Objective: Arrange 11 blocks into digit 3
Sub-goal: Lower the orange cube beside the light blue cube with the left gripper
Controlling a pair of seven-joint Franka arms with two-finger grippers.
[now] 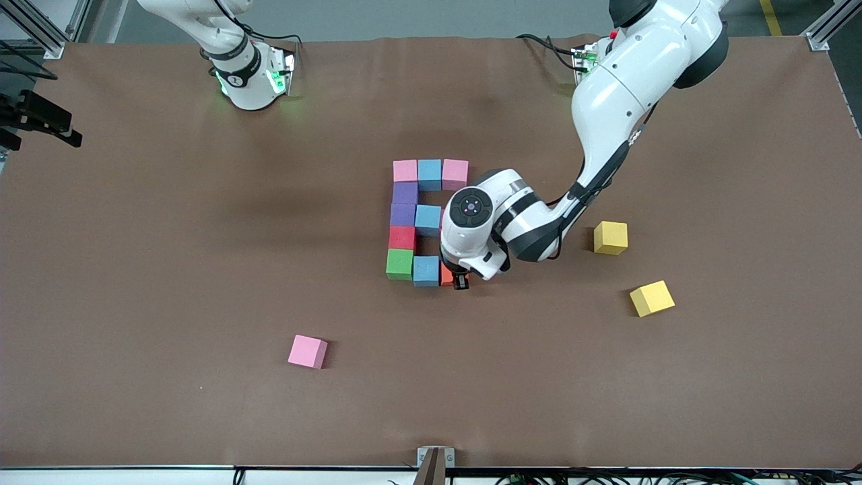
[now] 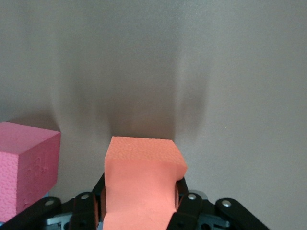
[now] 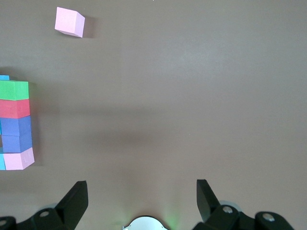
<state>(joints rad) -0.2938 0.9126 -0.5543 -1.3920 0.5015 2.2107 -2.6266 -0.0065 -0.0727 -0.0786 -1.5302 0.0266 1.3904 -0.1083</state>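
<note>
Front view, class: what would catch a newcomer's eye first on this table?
The multicoloured figure of cubes in the middle of the table, with the left gripper shut on an orange cube at the end of its nearest row. Then the strays: a lone pink cube nearer the camera and two yellow cubes toward the left arm's end.

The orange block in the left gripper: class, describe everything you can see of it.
The orange block is a small matte foam cube with a finely pitted surface. The left gripper is shut on it, a finger on each of two sides. It sits at the end of the figure's bar nearest the front camera, beside the light blue block. From the front the arm hides most of it; whether it rests on the table cannot be told.
</note>
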